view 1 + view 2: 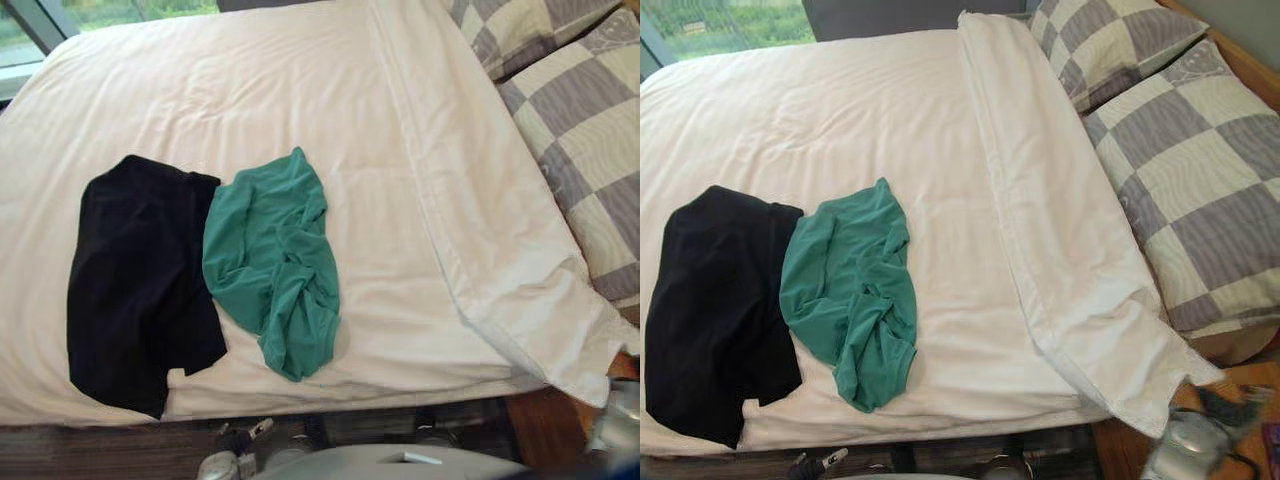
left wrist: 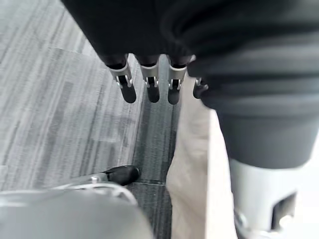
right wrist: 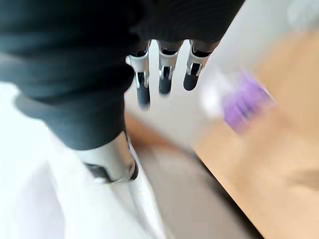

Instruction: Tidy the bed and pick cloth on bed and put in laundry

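Down by the bedside, the left hand (image 2: 152,87) hangs with straight, loose fingers, holding nothing, over the grey floor (image 2: 50,99). The right hand (image 3: 165,75) is moving fast, open and empty, by the bed's right front corner. On the white duvet (image 1: 300,90), a crumpled green shirt (image 1: 275,260) lies touching a black garment (image 1: 135,280).

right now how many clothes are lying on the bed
2: a black garment at the front left of the bed, and a green garment touching its right side.
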